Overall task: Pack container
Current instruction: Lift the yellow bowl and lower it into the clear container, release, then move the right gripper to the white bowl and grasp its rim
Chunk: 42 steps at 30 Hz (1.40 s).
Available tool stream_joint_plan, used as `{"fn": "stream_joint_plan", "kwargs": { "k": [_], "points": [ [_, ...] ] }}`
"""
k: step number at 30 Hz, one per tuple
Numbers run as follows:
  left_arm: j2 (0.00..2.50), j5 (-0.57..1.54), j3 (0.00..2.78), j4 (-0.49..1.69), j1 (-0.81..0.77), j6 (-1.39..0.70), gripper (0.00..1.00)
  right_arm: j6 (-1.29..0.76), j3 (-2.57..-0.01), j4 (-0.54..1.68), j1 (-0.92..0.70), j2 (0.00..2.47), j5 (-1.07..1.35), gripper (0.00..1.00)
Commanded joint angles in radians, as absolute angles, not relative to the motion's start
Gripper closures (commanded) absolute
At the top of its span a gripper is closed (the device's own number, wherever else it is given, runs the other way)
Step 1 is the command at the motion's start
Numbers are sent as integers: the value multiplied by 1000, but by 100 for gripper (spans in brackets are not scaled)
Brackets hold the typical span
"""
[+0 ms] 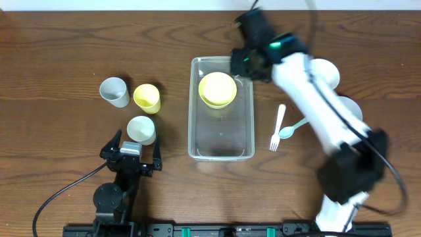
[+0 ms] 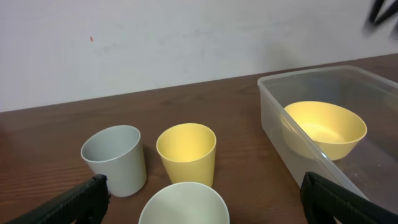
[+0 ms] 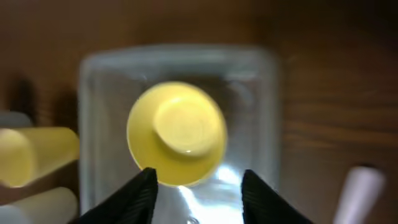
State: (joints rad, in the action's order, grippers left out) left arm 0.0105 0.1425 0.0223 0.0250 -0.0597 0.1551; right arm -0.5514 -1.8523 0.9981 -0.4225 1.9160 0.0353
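Note:
The clear plastic container stands mid-table with a yellow bowl upright in its far end. My right gripper hovers over the container's far right corner, open and empty. In the right wrist view the gripper is open above the bowl and the container. My left gripper is open and empty at the near left, just in front of a pale green cup. In the left wrist view the gripper frames that cup; the container and bowl are to the right.
A grey cup and a yellow cup stand left of the container. They also show in the left wrist view, grey and yellow. A white fork, a mint spoon and white bowls lie to the right.

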Motion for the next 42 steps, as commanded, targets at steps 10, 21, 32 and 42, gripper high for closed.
{"fn": "stream_joint_plan", "kwargs": {
  "k": [10,21,32,42],
  "points": [
    [6,149,4,59,-54,160,2,-545,-1814,1141,-9,1850,-123,32],
    [6,149,4,59,-54,160,2,-587,-1667,1082,101,2011,-124,32],
    [6,149,4,59,-54,160,2,-586,-1617,976,138,2050,-127,34],
    [6,149,4,59,-54,160,2,-599,-1444,770,138,2050,-98,46]
  ]
}}
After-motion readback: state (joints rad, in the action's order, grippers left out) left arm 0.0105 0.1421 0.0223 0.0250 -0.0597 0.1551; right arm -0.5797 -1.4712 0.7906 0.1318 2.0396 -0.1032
